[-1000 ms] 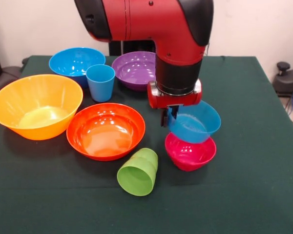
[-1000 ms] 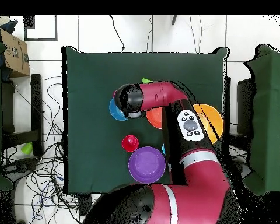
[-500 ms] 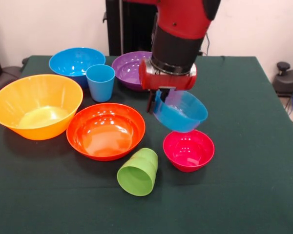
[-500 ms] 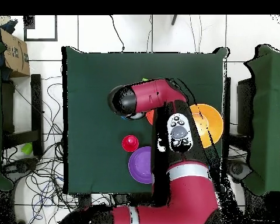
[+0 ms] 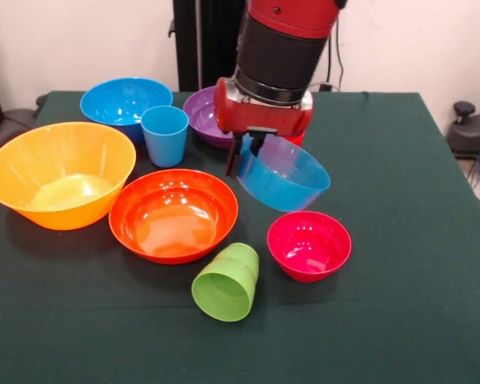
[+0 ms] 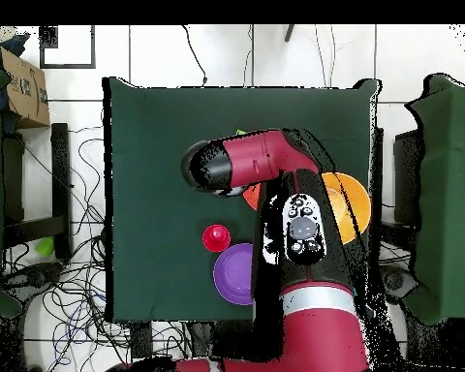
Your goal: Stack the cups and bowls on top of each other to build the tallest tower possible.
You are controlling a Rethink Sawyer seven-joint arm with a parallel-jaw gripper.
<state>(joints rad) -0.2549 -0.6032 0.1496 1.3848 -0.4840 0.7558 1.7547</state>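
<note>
Claw (image 5: 243,152) grasping small blue bowl (image 5: 284,174) aloft, tilted, above magenta bowl (image 5: 309,245); purple bowl (image 5: 202,113) behind.

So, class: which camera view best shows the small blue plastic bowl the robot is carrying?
The front view: the small blue plastic bowl hangs tilted, clear of the table, with the pincer clamped on its rim. In the overhead view the red arm covers it completely.

front: close, across table (image 5: 432,304) facing robot | overhead: high, straight down | shared: probably purple bowl (image 6: 234,274)
</note>
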